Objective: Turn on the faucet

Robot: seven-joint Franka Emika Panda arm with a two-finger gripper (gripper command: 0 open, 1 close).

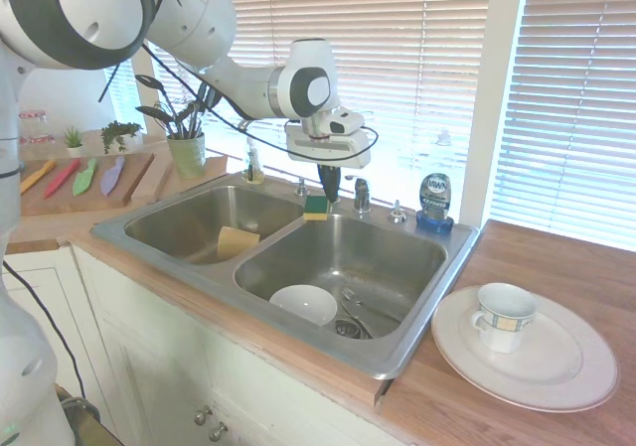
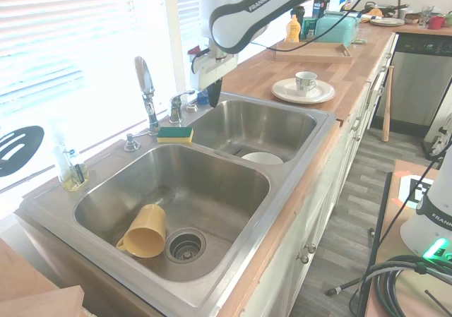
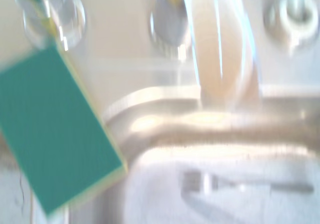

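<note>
Beyond the yellow cup, the chrome faucet stands upright; tool apparently clenched, empty

Sponge on sink divider before faucet; hand seemingly beside lever.

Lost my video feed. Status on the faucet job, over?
Gripper above the sink's back ledge, fingers look shut, holding nothing. Faucet untouched, lever handle just beside the gripper, no water running. Sponge nearby, not blocking.
</note>
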